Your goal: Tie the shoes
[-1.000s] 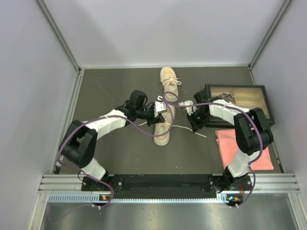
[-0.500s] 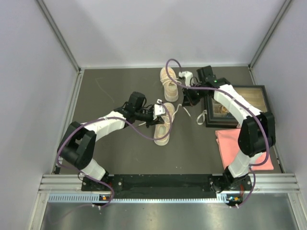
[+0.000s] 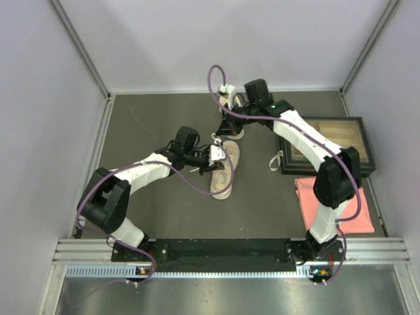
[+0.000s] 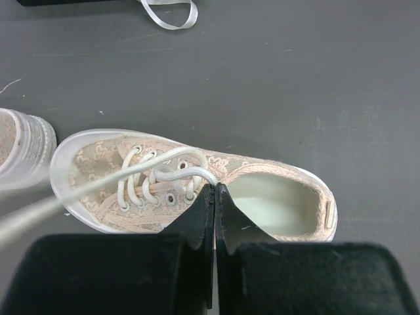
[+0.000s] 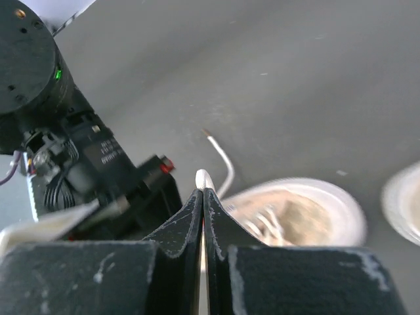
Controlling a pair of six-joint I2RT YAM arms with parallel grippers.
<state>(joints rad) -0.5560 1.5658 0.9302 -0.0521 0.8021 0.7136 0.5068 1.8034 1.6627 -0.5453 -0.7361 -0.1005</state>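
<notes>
The near beige shoe (image 3: pixel 224 178) lies mid-table, its toe towards the far wall; it also shows in the left wrist view (image 4: pixel 197 187). My left gripper (image 3: pixel 216 155) is shut on one white lace (image 4: pixel 172 172) at the shoe's top eyelets (image 4: pixel 215 187). The far shoe (image 3: pixel 233 105) is mostly hidden under my right arm. My right gripper (image 3: pixel 227 127) is between the two shoes. It is shut on another stretch of white lace (image 5: pixel 204 178), whose tip pokes out above the closed fingertips. A taut lace (image 4: pixel 46 205) runs off to the lower left.
A dark wooden compartment tray (image 3: pixel 359 121) stands at the right, with a pink cloth (image 3: pixel 338 207) in front of it. A white loop of cord (image 3: pixel 275 161) lies by the tray's left edge. Metal wall rails border the dark mat.
My right arm has swung from beside the tray up and left to the far shoe, still shut on the lace. My left gripper has stayed at the near shoe.
</notes>
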